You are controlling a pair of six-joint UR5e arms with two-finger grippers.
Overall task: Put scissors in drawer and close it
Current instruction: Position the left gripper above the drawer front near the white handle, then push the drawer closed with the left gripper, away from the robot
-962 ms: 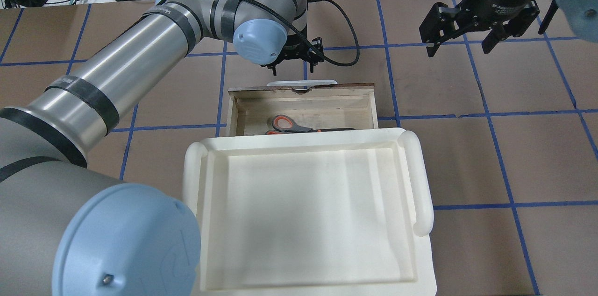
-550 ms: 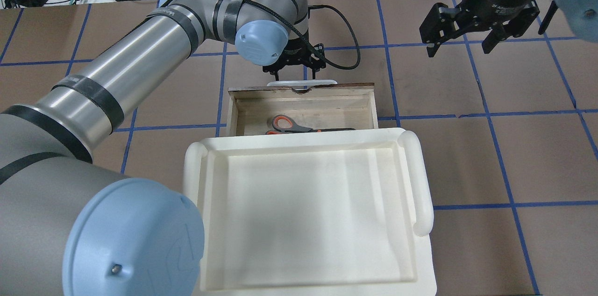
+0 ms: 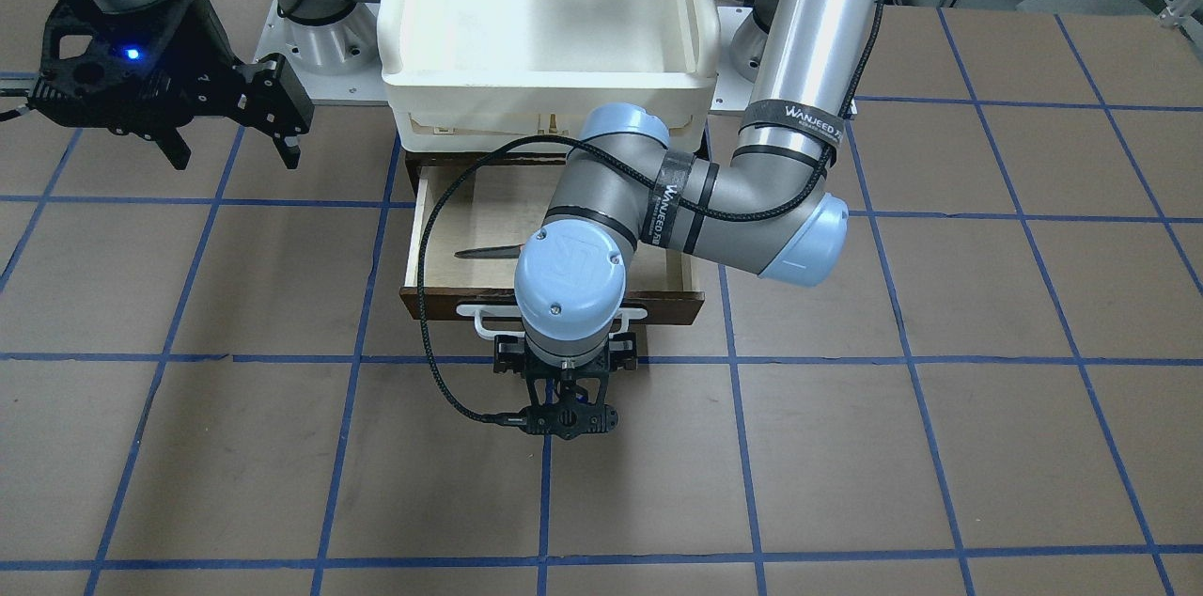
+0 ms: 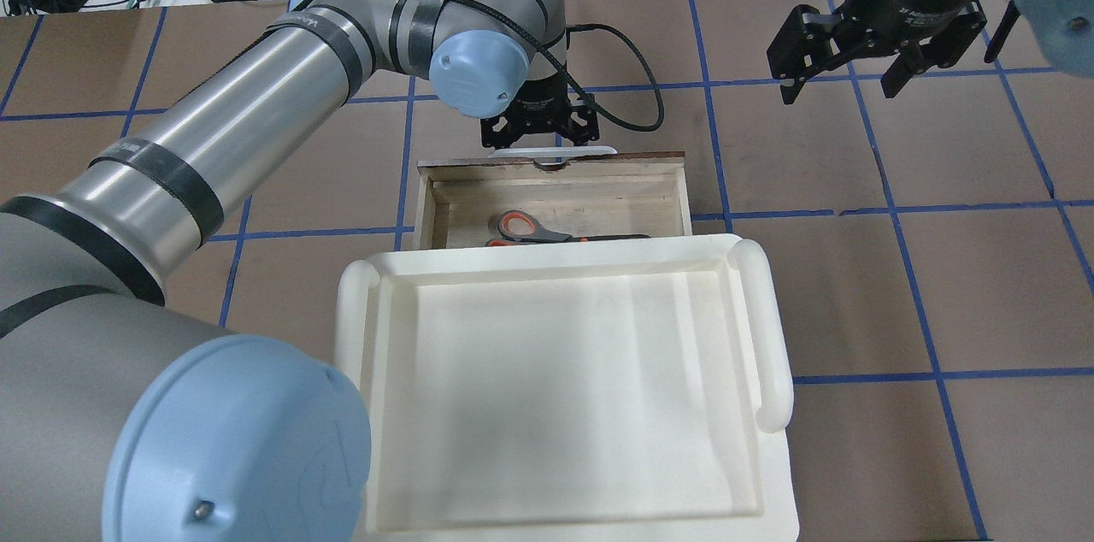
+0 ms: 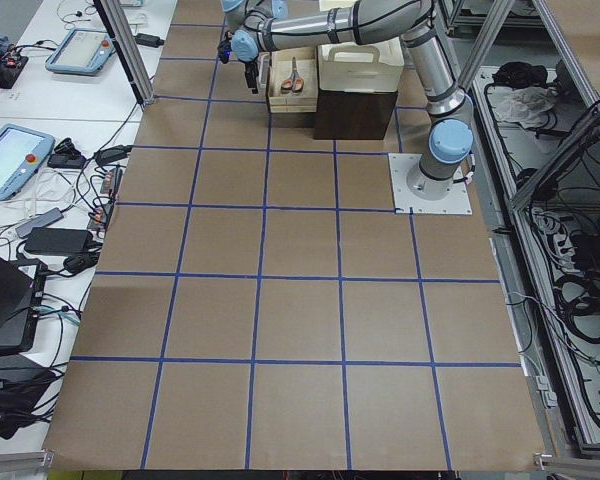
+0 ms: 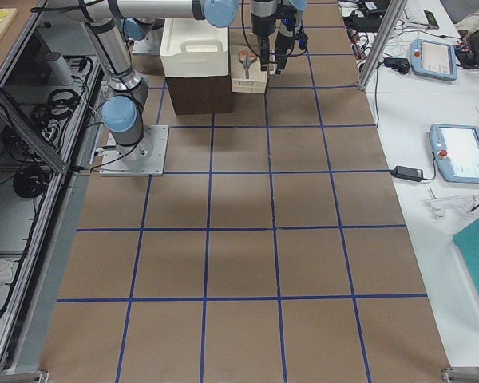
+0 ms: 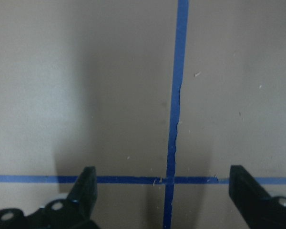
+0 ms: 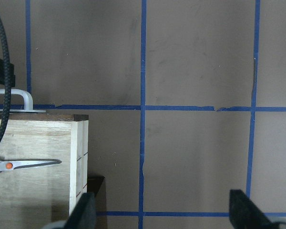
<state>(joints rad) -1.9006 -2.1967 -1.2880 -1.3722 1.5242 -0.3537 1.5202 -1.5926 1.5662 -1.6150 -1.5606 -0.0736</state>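
Observation:
The drawer point(image 4: 555, 172) stands pulled open under the white tray, with its dark front point(image 3: 679, 303) and white bar handle point(image 4: 591, 150) facing away from me. The scissors point(image 4: 530, 228) lie flat inside on the pale plywood. Their blade tip shows in the front-facing view point(image 3: 489, 252), and they also show in the right wrist view point(image 8: 24, 164). My left gripper point(image 4: 538, 134) is open and empty, fingers pointing down, right at the outer side of the handle. Its wrist view shows only the table between the wide-apart fingers point(image 7: 86, 186). My right gripper point(image 4: 840, 85) is open and empty, raised to the drawer's right.
A white plastic tray point(image 4: 773, 328) with rounded rims sits on the cabinet over the drawer's rear part. A black cable point(image 3: 428, 333) loops from the left wrist over the drawer's side. Brown table with blue tape lines lies all around.
My left gripper has moved back toward the drawer's handle and now stands against it. The scissors, the drawer and the right arm have not moved.

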